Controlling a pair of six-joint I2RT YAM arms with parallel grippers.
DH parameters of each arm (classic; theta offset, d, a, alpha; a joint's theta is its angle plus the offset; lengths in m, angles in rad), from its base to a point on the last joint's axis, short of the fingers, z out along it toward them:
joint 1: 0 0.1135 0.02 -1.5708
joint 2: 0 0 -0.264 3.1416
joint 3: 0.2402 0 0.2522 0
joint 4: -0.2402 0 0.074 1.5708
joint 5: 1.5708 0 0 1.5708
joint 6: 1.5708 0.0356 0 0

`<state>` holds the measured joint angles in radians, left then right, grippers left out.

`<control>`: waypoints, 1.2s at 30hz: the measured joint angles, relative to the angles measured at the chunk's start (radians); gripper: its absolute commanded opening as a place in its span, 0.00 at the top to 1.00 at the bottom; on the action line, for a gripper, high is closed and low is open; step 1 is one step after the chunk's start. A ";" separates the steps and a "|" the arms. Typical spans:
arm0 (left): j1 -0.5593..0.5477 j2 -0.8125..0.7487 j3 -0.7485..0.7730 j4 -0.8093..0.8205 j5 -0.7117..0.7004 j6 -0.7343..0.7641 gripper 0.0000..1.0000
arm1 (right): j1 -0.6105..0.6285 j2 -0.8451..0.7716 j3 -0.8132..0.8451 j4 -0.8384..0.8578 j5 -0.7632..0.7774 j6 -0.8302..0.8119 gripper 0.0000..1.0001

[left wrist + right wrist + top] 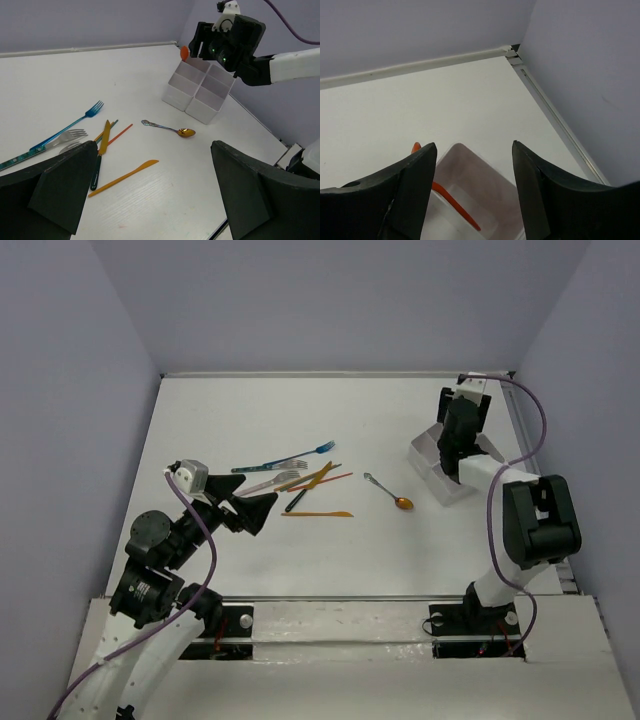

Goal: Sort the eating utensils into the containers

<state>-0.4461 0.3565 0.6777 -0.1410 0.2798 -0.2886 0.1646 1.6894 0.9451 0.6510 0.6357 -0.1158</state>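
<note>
Drop-off step: orange utensil [451,200] is seen leaning in the box [180,97], far right; right tool [472,150] is released. Next, e.g. the blue fork [75,122] must be lined up w/ the spread left tool [154,150].

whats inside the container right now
One orange utensil leans in one compartment of the container, tip above the rim. The right end effector covers part of it; other compartments' floors are hidden.

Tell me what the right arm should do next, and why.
Probably lift the right gripper straight up, clear of the box. It is open, and the orange utensil already lies in a compartment, one end poking over the rim, so nothing seems left to release. The spoon looks like the nearest piece left.
</note>
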 measured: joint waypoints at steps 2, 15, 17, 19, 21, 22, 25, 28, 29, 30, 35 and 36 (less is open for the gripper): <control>0.000 0.000 0.000 0.000 0.000 0.000 0.01 | 0.000 -0.048 0.000 -0.043 -0.014 0.028 0.26; 0.001 0.000 0.000 0.000 0.003 0.000 0.01 | 0.262 -0.434 0.016 -0.665 -0.195 0.415 0.36; 0.001 0.000 0.000 0.000 0.005 0.000 0.01 | 0.312 -0.461 -0.019 -0.758 -0.285 0.501 0.35; 0.001 0.000 0.000 0.000 0.007 0.000 0.01 | 0.345 -0.482 -0.083 -0.834 -0.367 0.577 0.32; 0.002 0.000 0.000 0.000 0.009 0.000 0.01 | 0.375 -0.484 -0.137 -0.891 -0.430 0.639 0.27; 0.002 0.000 0.000 0.000 0.009 0.000 0.01 | 0.389 -0.482 -0.163 -0.911 -0.460 0.670 0.25; 0.003 -0.002 0.000 0.000 0.010 0.000 0.01 | 0.429 -0.457 -0.219 -0.929 -0.538 0.754 0.19; 0.003 -0.007 0.000 0.000 0.011 0.000 0.01 | 0.440 -0.420 -0.260 -0.912 -0.585 0.822 0.15; 0.003 -0.008 0.000 0.000 0.012 0.000 0.01 | 0.440 -0.405 -0.269 -0.897 -0.592 0.848 0.15; 0.003 -0.008 0.000 0.000 0.013 0.000 0.01 | 0.439 -0.389 -0.274 -0.882 -0.596 0.862 0.15; 0.003 -0.008 0.000 0.000 0.017 0.000 0.01 | 0.439 -0.278 -0.275 -0.804 -0.594 0.927 0.12; 0.003 -0.008 0.000 0.000 0.017 0.000 0.01 | 0.439 -0.256 -0.272 -0.782 -0.589 0.938 0.12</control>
<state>-0.4435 0.3489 0.6777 -0.1410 0.2970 -0.2886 0.6037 1.4334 0.6731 -0.1307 0.0471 0.8219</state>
